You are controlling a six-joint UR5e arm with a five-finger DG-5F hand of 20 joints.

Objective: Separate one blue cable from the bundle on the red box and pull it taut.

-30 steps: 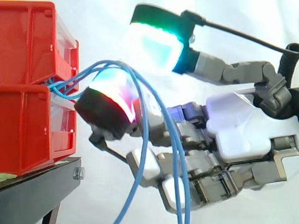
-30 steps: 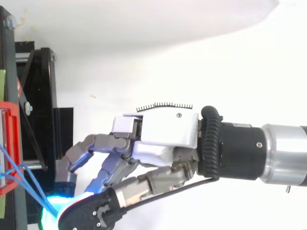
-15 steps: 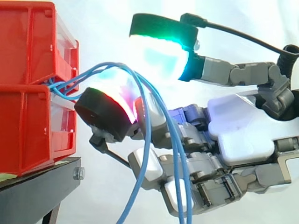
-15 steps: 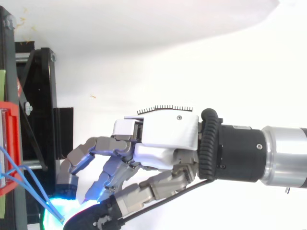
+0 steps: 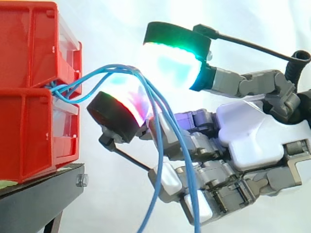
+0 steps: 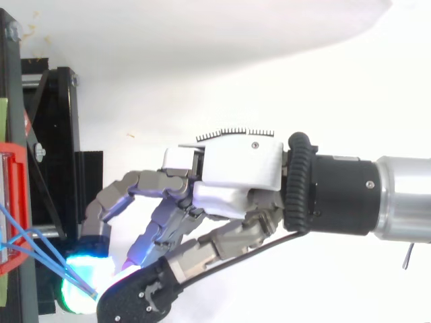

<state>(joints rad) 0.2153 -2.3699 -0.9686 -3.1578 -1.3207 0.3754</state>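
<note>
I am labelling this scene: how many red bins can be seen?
2, stacked at the left of the side view: the upper red bin rests on the lower red bin, which stands on the black stand. Others may be hidden past the left edge.

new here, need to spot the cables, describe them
Start at the stacked red bins on the left of the side view. From the seam between them, the blue cables arc right over the robot hand and hang down: the only thin blue strands there.

Two stacked red bins [image 5: 26, 136] rest on the black stand [image 5: 31, 196].
</note>
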